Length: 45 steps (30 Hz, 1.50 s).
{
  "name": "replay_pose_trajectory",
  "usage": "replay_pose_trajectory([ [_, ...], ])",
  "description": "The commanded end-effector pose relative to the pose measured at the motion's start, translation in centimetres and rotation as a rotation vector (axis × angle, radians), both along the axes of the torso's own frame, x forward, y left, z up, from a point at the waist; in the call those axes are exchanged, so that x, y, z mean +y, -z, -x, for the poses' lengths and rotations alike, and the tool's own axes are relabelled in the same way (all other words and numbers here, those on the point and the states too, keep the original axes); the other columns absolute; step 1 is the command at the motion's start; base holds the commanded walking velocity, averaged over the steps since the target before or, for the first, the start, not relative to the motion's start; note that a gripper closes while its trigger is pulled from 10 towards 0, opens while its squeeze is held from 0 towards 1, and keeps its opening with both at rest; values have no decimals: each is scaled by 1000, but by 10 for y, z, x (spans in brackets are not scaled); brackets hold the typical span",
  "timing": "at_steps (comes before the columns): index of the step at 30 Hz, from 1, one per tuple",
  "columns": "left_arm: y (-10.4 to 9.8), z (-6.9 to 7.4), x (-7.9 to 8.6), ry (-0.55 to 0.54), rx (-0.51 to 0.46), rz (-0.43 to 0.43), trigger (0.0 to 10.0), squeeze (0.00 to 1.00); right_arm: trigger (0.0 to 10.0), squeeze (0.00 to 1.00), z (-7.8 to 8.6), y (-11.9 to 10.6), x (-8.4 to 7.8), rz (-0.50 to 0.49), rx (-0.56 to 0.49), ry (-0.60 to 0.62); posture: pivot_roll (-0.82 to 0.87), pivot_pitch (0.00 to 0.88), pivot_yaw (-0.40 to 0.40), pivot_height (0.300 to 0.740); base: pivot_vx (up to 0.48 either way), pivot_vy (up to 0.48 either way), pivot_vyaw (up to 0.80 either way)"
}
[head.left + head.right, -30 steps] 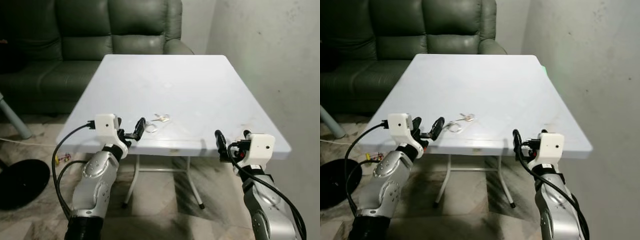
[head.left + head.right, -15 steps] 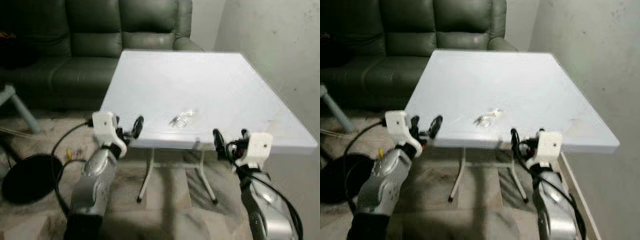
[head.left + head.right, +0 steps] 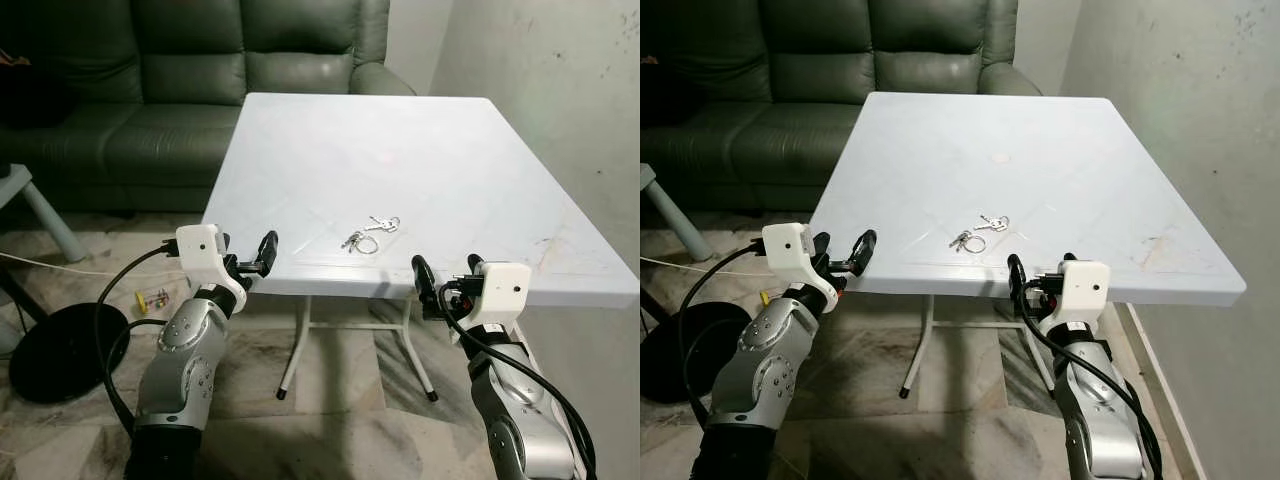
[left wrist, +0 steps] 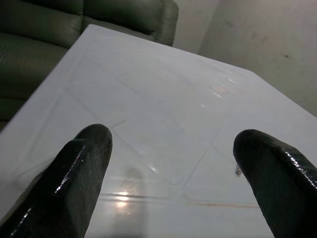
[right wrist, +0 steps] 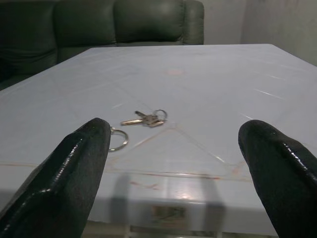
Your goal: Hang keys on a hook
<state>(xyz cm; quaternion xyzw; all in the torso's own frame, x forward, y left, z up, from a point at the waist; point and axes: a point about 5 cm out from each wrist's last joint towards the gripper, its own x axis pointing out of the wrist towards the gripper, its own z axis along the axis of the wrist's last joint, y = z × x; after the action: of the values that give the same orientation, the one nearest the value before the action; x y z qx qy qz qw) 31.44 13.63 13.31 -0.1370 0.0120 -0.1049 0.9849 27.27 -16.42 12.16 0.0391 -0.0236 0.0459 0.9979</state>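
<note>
**A:** so where are the keys point(image 3: 368, 233) sitting right now?

**B:** flat on the white table point(image 3: 450, 170), near its front edge, roughly between the two arms. It's a small bunch with a couple of rings; one ring lies a bit closer to the edge than the keys themselves.

**A:** and the grippers?

**B:** left gripper point(image 3: 266, 251) is held at the table's front left edge, fingers point(image 4: 79, 173) spread wide with nothing between them. Right gripper point(image 5: 173, 183) is at the front edge too, a little above tabletop level, also spread wide and empty, and the keys lie on the table ahead of it, apart from both fingers.

**A:** anything else around?

**B:** dark green sofa point(image 3: 190, 60) behind the table, plain wall point(image 3: 560, 80) on the right, black round base point(image 3: 50, 355) on the floor to the left.
</note>
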Motion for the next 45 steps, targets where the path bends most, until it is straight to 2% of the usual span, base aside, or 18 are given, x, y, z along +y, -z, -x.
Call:
replay_pose_trajectory([
  [1, -2, -2, -1, 5, -8, 0, 10000, 0, 10000, 0, 0, -3, -1, 2, -17, -2, -119, 0, -25, 740, 251, 0, 0],
  [14, -1, -4, -1, 2, -7, -6, 10000, 0, 10000, 0, -2, -3, 0, 9, -17, -24, -117, 0, -27, 740, 364, 0, 0],
  [23, 0, -4, 0, -24, 5, 26, 10000, 0, 10000, 0, -2, -2, 2, 5, -14, -27, -114, 0, -29, 740, 318, 340, 0],
  [26, -1, -3, -2, -10, -6, 3, 10000, 0, 10000, 0, -1, -2, 4, 6, -12, -38, -108, 0, -32, 740, 0, 420, 0],
  [34, 3, -6, 1, -100, 32, -68, 10000, 0, 10000, 0, -1, -2, 3, 6, -8, -38, -111, 0, -33, 740, 0, 0, 0],
  [45, 2, -5, -1, -108, 19, -42, 10000, 0, 10000, 0, 0, -2, 0, 13, 4, -34, -117, 0, -42, 740, 0, 0, 0],
])
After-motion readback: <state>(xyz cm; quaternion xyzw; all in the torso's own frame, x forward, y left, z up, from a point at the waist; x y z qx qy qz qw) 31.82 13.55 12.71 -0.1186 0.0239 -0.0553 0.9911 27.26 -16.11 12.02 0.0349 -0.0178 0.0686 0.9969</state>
